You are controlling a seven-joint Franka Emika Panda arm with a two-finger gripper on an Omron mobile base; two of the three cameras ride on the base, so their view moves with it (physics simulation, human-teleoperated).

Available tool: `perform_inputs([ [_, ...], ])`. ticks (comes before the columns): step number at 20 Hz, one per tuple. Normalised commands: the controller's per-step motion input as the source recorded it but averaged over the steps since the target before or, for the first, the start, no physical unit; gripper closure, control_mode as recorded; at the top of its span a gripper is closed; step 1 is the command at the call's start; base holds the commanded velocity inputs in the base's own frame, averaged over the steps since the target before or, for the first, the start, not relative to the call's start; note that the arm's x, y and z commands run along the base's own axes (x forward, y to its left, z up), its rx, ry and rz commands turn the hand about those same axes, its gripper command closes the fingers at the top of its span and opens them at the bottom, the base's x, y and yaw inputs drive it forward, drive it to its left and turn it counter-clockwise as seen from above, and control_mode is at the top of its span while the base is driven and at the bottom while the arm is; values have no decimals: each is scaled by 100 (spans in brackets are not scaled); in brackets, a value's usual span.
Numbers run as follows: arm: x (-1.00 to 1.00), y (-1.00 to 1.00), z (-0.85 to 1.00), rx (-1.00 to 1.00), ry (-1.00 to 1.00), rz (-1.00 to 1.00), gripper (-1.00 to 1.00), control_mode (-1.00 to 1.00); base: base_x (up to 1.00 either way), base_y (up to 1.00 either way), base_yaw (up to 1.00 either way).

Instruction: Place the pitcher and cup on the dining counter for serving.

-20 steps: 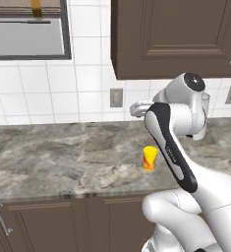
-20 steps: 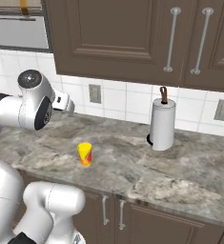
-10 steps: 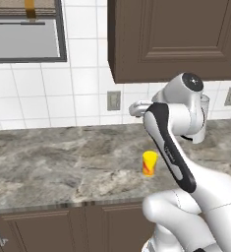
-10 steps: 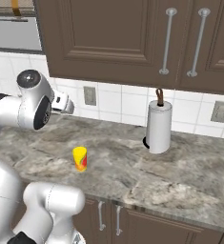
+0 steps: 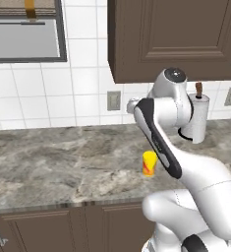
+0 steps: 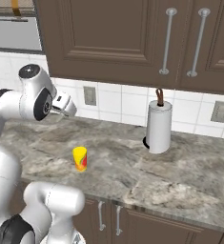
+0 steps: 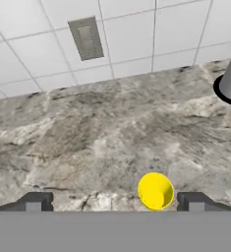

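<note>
Hand: hand (image 7: pixel 114 202) spread wide, holding nothing; its two dark fingertips (image 7: pixel 36 202) stand far apart at the bottom of the hand view, and it points down at the worktop from above.
Hand and cup: cup (image 7: pixel 156 191) sits just inside the right fingertip in the hand view, off centre between the two; whether that fingertip touches it is hard to tell, though it looks clear.
Cup: small yellow tumbler with a red mark on its side (image 6: pixel 80 158), upright on the marble worktop (image 6: pixel 180 176), near the front edge (image 5: pixel 149 163).
Cup contents: seen from above the inside looks plain yellow, seemingly empty.
Paper-towel roll: white roll (image 6: pixel 158 127) on a dark-based holder with a brown top post, upright near the tiled wall, well apart from the cup; in the left base view it stands behind the arm (image 5: pixel 199 118).
Wall: white tiles with a grey outlet plate (image 7: pixel 86 38) above the worktop.
Cabinets: dark brown upper cabinets (image 6: pixel 132 38) with metal handles over the worktop.
</note>
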Motion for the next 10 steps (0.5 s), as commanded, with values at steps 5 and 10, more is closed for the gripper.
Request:
perform_inputs([
  [5,40,-60,-23,10,40,-5,-100,-100,0,0,0],
  [10,27,-56,-44,4,32,0,-100,-100,0,0,0],
])
